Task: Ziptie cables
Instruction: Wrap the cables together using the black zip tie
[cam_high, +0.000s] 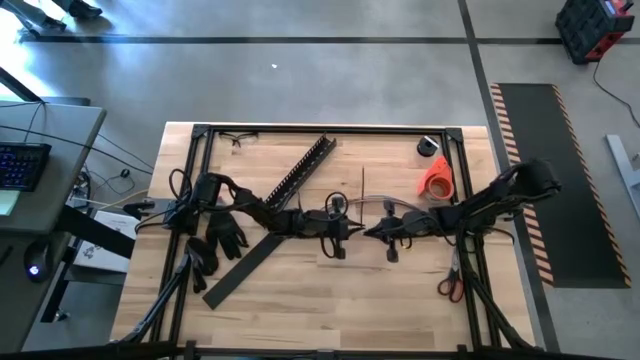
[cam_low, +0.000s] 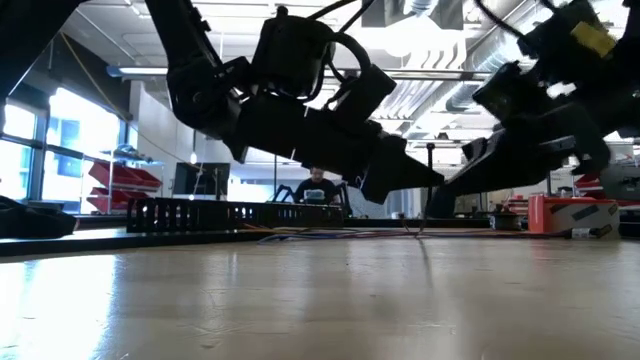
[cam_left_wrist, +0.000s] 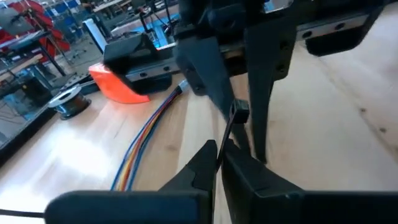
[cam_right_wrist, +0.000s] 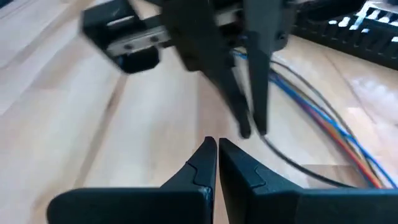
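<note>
The cables (cam_left_wrist: 148, 138) are thin coloured wires lying flat on the wood at mid-table, also seen as cables (cam_right_wrist: 314, 118) and cables (cam_high: 362, 204). A thin black zip tie (cam_left_wrist: 229, 127) with a small square head (cam_left_wrist: 240, 112) stands up from my left gripper (cam_left_wrist: 217, 155), which is shut on it just beside the cables. My right gripper (cam_right_wrist: 217, 151) is shut and faces the left one tip to tip at mid-table (cam_high: 372, 232). Its fingers (cam_left_wrist: 264, 81) stand right by the zip tie's head, and nothing shows between its tips in its own view. My left gripper pinches the zip tie's thin strip (cam_left_wrist: 220, 151) between its two fingertips. The strip rises out of the tips, and the head end stays free above them, clear of the table. My right gripper: I cannot tell whether its fingers touch the zip tie's head.
A black slotted channel (cam_high: 300, 172) and a flat black strip (cam_high: 245, 262) lie left of centre, with black gloves (cam_high: 225, 232) beside them. An orange object (cam_high: 436, 178), a tape roll (cam_high: 429, 146) and scissors (cam_high: 450, 285) sit at the right. A black frame (cam_high: 320, 129) rims the table.
</note>
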